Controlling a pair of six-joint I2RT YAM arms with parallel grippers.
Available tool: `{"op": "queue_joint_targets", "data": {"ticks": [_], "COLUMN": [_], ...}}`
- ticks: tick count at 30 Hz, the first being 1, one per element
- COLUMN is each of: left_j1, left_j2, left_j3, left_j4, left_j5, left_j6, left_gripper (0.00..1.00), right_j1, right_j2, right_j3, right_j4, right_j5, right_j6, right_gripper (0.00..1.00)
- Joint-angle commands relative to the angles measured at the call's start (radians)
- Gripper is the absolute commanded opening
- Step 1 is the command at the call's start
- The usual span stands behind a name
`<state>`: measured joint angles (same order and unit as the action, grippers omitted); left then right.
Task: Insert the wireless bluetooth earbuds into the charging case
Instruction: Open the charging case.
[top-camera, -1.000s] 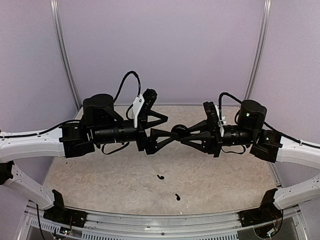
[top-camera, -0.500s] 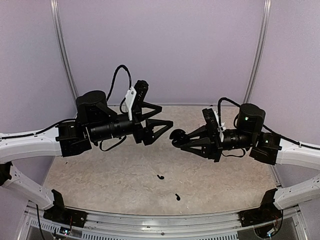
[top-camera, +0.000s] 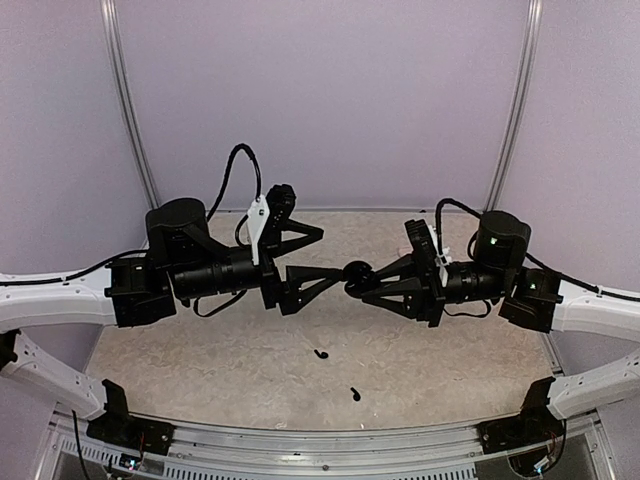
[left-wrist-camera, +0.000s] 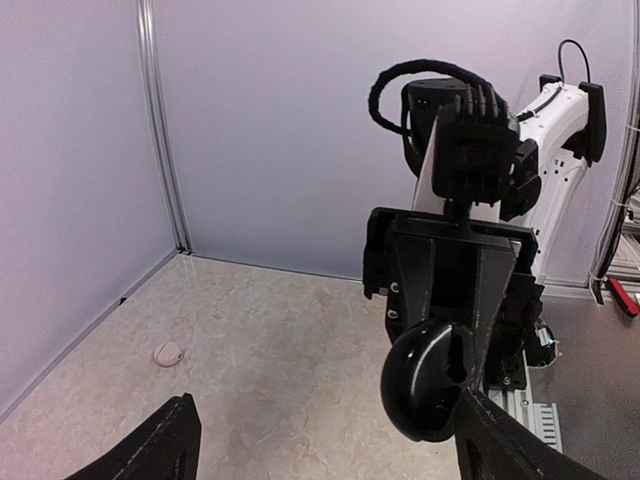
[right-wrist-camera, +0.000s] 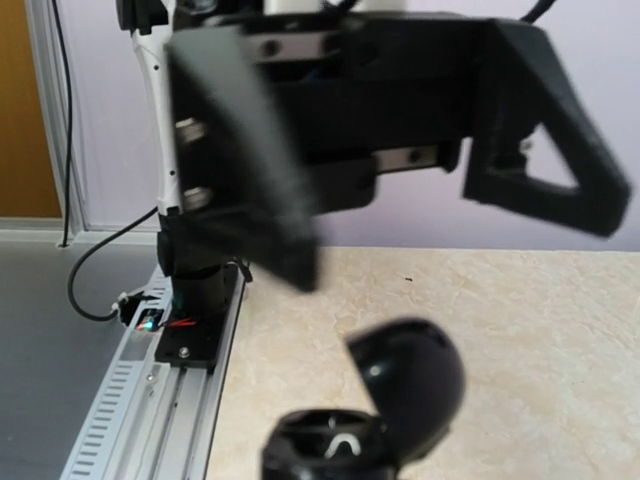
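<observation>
While my right gripper is clamping the charging case up off the table, my left gripper is facing it with its fingers standing wide apart and gripping nothing.

Surroundings: a pale pink round object is lying on the table beyond my left fingers, off toward the side wall and well apart from the case. The wireless bluetooth earbuds are lying on the table below both pairs of fingertips, on the near side of them. The second earbud is sitting apart from the first and nearer still.

Obstructions: seen from the right wrist, my left fingers are filling the upper frame, blurred, just past the case. From above, my lower left fingertip is sitting just beside the case; I cannot tell whether they are touching.

Case appearance: it is showing glossy black and round. Its lid is standing hinged open above the base, with a pale curved mark showing inside the base. The case is sitting just beyond my spread left fingers, nearer one of them.
</observation>
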<state>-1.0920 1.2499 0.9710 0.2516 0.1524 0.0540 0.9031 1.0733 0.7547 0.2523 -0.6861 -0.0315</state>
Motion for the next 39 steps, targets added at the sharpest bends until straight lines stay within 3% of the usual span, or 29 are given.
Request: {"op": "queue_joint_targets", "data": {"ticks": [1,9,20,32,39], "left_j1": [-0.034,-0.023,0.006,0.022,0.06], "left_j2": [0.014,0.059,0.074,0.012,-0.083], "left_j3": [0.03,0.057,0.062,0.047,0.004], "left_j4": [0.01,0.02,0.001,-0.063,-0.214], "left_j5": [0.013,-0.055,-0.002,0.085,0.047], "left_j6": [0.056,0.023,0.012,0.09,0.21], "left_gripper": [0.86,0.81,0.77,0.85,0.89], "right_j1": [0.007,0.008,0.011,-0.003,-0.084], "right_j2": [0.003,-0.011,-0.035,-0.084,-0.137], "right_j3": [-0.004,-0.019,-0.047,-0.103,-0.173], "right_j4": [0.03,0.037,0.069,0.12,0.197], "right_j5": [0.007,-0.033,-0.059,0.013,0.007], "right_j6": [0.014,-0.011,-0.056,-0.003,0.123], "right_gripper": [0.0,0.0,0.0,0.0,0.0]}}
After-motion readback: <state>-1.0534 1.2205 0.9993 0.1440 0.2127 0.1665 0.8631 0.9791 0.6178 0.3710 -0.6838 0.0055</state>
